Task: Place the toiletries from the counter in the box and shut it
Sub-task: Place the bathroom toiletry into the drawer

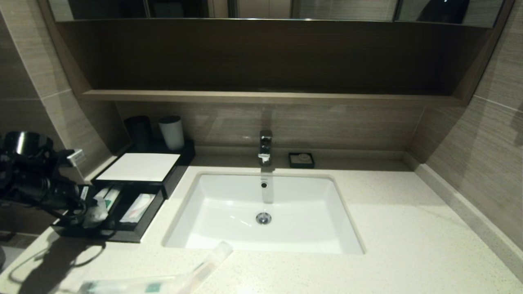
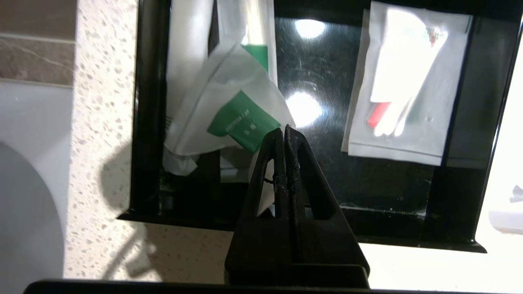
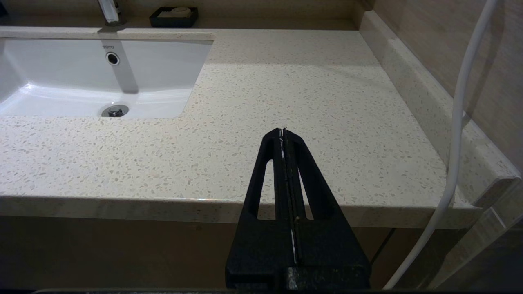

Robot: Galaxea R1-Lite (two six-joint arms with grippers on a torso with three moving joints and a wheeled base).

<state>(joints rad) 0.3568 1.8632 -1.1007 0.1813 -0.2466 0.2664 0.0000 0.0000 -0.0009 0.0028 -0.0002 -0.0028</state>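
White plastic green-labelled sachet [image 2: 229,118] hangs pinched in the left gripper [image 2: 284,130] over the black rectangular box [image 2: 412,241]; releasing crooked could leave it propped, blocking the lid.

We are viewing a glossy black box [image 2: 314,73], filmy plastic sachets [image 2: 229,110], speckled stone counter [image 1: 408,228], glazed sink [image 1: 229,200].

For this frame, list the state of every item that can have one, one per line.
black box: open, lid slid back
green-label sachet: pinched at a corner, over the box
left gripper: shut on the sachet
right gripper: shut, empty, off the counter's front edge
toothbrush packet: lying on the counter, not boxed
faucet: no water running
sink: empty
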